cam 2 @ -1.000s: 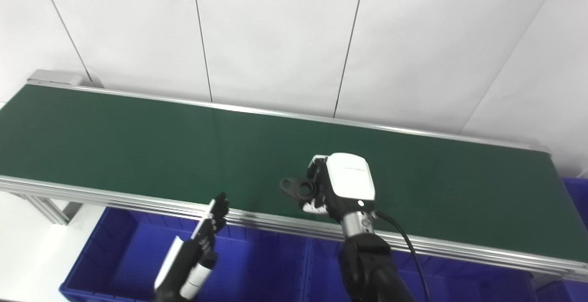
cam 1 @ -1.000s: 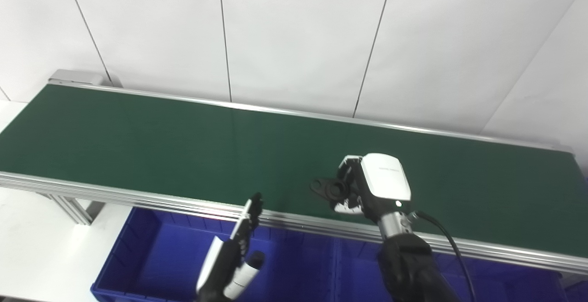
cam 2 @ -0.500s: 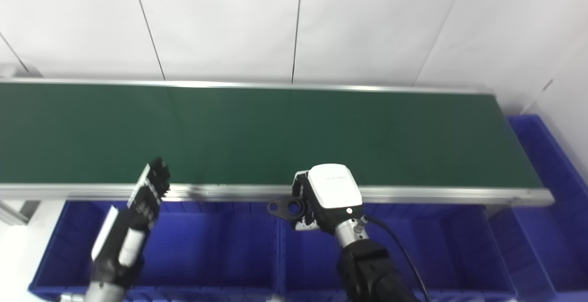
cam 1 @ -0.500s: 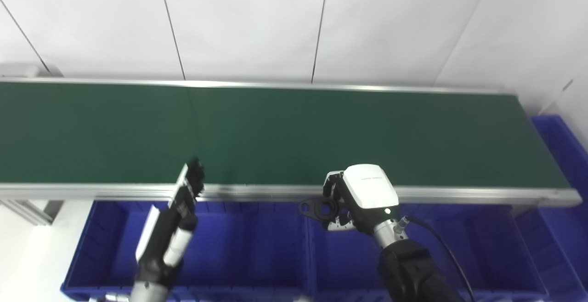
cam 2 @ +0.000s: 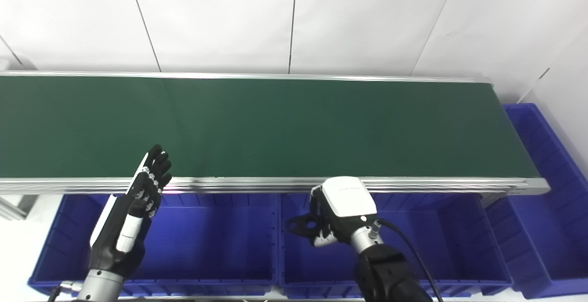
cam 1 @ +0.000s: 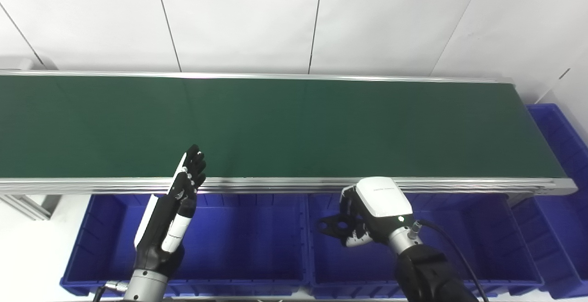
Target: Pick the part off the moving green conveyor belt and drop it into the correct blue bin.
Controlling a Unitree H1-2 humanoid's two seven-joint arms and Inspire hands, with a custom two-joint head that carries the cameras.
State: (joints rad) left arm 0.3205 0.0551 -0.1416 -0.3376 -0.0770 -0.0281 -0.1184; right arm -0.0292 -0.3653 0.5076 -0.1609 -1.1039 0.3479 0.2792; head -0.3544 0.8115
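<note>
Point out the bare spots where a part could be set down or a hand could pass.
The belt shows bare from end to end. The bin between the two hands looks bare inside. The bin under the right hand, which holds the part, shows nothing inside. The left hand crowds the left bin's near-left side.

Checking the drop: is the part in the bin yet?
No. The right hand holds the part above the bin.
</note>
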